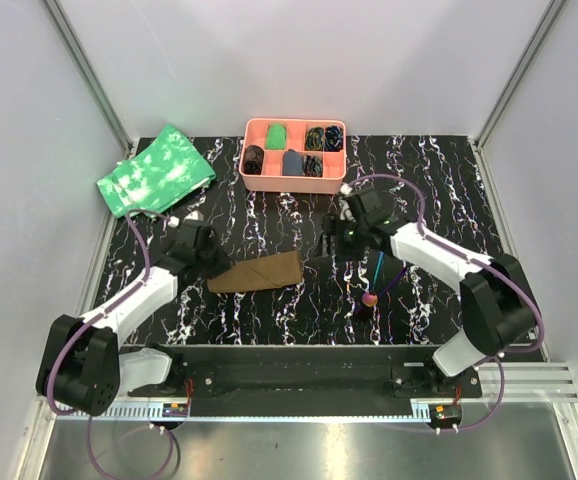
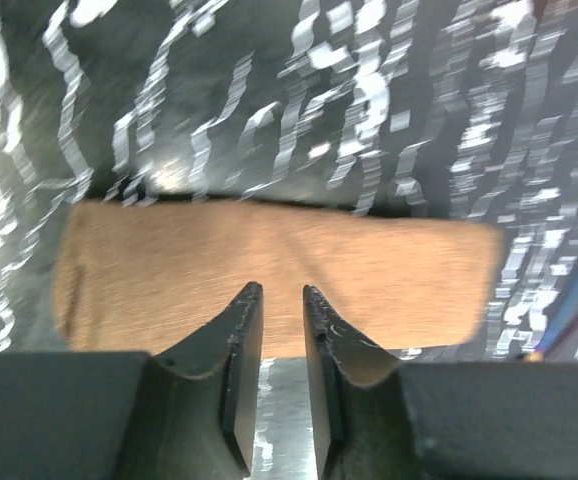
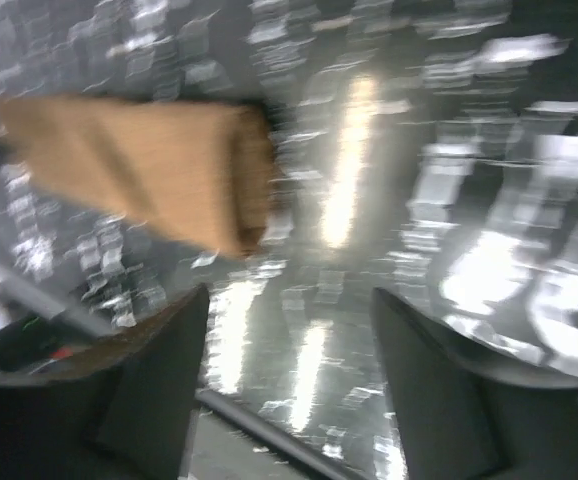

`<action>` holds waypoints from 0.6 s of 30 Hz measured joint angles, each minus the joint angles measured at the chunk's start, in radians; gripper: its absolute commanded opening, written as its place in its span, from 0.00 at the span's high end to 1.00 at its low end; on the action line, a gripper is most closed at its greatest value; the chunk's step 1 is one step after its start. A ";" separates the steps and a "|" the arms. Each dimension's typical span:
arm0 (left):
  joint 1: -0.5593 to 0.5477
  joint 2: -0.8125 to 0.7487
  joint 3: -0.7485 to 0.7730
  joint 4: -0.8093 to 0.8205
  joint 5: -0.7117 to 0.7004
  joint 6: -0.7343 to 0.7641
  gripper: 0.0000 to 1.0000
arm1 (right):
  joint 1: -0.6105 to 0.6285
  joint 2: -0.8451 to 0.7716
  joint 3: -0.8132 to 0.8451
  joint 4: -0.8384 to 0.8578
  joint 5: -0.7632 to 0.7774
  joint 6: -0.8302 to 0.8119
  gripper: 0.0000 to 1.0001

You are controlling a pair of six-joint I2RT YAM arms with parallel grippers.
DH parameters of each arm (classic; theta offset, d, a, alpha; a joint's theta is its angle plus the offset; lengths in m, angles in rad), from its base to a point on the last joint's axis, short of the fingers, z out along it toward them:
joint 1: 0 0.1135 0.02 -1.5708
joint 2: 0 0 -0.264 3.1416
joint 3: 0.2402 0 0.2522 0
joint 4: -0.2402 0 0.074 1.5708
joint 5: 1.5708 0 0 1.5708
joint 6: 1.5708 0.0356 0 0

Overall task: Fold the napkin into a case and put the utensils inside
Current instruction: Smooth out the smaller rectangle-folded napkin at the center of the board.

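Unfolding is looking possible once utensils (image 1: 377, 275) enter the case (image 1: 257, 272), since the narrowly parted left gripper (image 2: 281, 292) and wide-spread right gripper (image 3: 291, 295) are both gripping nothing.

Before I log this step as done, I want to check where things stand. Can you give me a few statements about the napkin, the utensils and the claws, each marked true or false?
1. The brown napkin lies on the table as a folded strip. True.
2. The utensils are tucked inside the napkin. False: they lie bare on the table to its right, apart from it.
3. The right claw is wide open and holds nothing. True.
4. The left claw is clamped on the napkin. False: its jaws stand slightly apart with nothing between them, and the napkin lies just past the tips.
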 measured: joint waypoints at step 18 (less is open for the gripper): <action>0.127 0.080 -0.076 0.019 -0.090 0.006 0.79 | 0.132 0.375 0.092 0.256 -0.223 0.082 0.64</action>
